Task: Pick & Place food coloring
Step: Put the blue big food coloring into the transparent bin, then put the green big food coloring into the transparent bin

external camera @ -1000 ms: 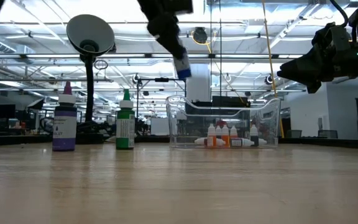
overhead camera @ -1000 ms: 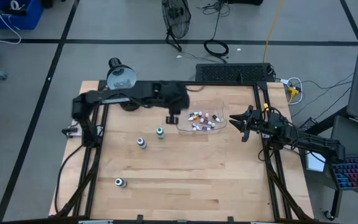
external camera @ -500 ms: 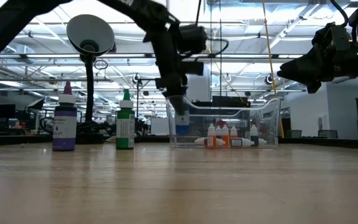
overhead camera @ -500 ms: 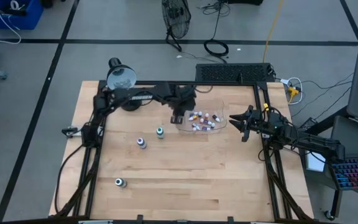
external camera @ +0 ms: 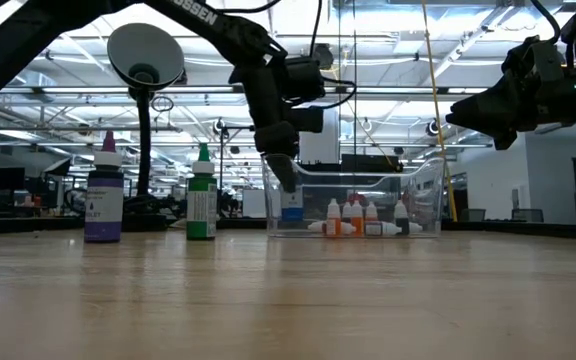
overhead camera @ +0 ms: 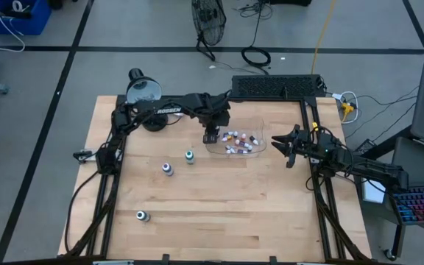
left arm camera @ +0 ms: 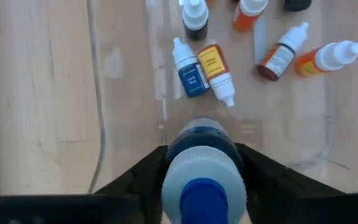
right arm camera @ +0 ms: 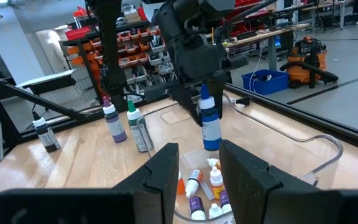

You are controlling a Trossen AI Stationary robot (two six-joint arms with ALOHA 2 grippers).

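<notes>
Over the clear tray (overhead camera: 260, 149), left end effector (overhead camera: 211, 136) releases blue-capped bottle (external camera: 291, 205).

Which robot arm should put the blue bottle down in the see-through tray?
The left one. Its left gripper is already opening around the blue-capped bottle, releasing it upright at the clear tray. The right gripper hangs open beside the tray, holding nothing.

Both arms are dark, built of jointed tubular links. The left arm (overhead camera: 169, 110), upper left of centre in the high view, bears white lettering. The right arm (overhead camera: 359, 165), at the right, carries a small yellow mark near its wrist.
</notes>
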